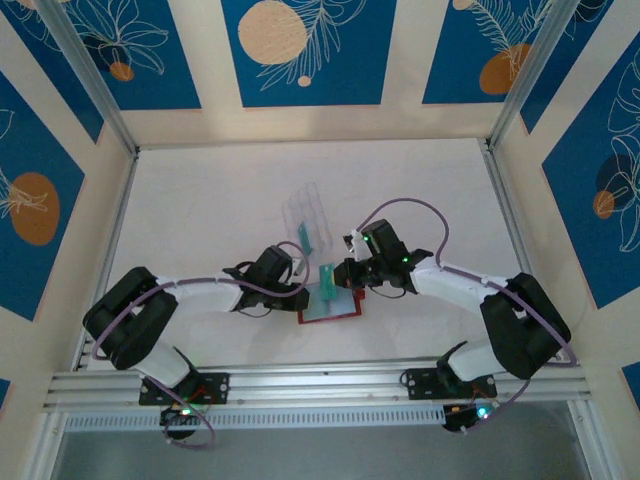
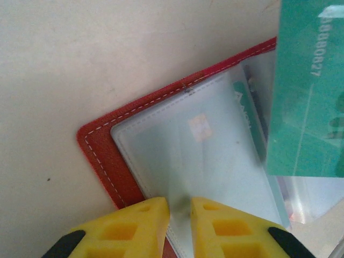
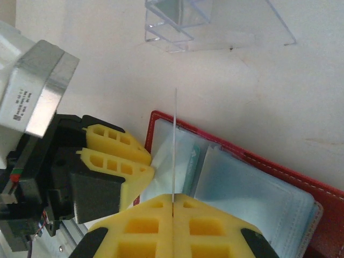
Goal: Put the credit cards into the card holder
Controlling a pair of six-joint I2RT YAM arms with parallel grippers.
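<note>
The red card holder (image 1: 345,312) lies open on the table, its clear sleeves facing up. My left gripper (image 2: 180,207) is part open at the edge of one clear sleeve (image 2: 215,161), near the red cover (image 2: 102,156). My right gripper (image 3: 173,203) is shut on a teal credit card (image 3: 175,140), seen edge-on and standing upright over the sleeves. That held card fills the upper right of the left wrist view as a teal face (image 2: 306,97). A second teal card (image 2: 244,107) sits inside a sleeve. From above, my left gripper is at the holder's left edge and my right gripper over its right half.
A clear plastic case (image 1: 308,215) lies just behind the holder, with a teal card (image 1: 306,238) at its near end. The same case (image 3: 215,27) sits beyond the held card in the right wrist view. Pale table lies open to the left, right and back.
</note>
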